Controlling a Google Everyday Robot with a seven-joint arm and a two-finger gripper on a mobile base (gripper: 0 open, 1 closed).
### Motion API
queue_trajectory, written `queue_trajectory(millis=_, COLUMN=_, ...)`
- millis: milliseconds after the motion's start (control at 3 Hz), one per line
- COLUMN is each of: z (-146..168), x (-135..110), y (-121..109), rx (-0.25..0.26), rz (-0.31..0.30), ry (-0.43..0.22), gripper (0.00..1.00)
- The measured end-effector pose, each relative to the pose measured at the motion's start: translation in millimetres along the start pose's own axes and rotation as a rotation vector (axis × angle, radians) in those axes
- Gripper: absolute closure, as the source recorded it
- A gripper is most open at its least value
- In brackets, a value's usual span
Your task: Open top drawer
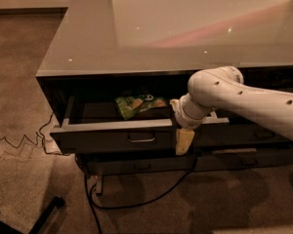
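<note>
So the top drawer [97,139] was pulled out from under the glossy countertop [185,33], and it sat right behind the gripper [184,141], stretching off mostly to its left. The gripper hung pointing down at a tilt in front of the drawer's dark front panel, with the small metal pull [141,138] just to its left. Honestly I couldn't tell if the gripper was wide or narrow, or if it was even touching the panel. From this angle it just looked like one pale yellowish stub under the white wrist. The white arm [244,99] came in from the right and crossed over the drawer's top edge above the gripper. Inside the drawer, up and to the left of the gripper, a green snack bag [139,105] lay flat on the tray floor, and the rest of the tray was in shadow. Below and left of the gripper was a lower drawer [136,165] set further back, and another dark drawer front [256,134] showed to the gripper's right under the arm. A black cable [136,201] looped across the carpet [29,82] below the gripper.
</note>
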State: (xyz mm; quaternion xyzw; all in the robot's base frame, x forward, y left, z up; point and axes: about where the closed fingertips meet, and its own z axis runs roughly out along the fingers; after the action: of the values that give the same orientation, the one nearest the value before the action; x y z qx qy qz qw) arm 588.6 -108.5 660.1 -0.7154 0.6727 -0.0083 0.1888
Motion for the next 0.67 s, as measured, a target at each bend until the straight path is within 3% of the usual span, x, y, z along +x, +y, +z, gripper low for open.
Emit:
queue_trajectory(millis=333, z=-18.7, x=-2.9, y=17.3, rx=0.049, rz=-0.025, ry=0.055, gripper=0.00)
queue_trajectory(millis=667, z=-20.3, x=8.0, y=33.8, rx=0.033, rz=-0.022, ry=0.117, gripper=0.00)
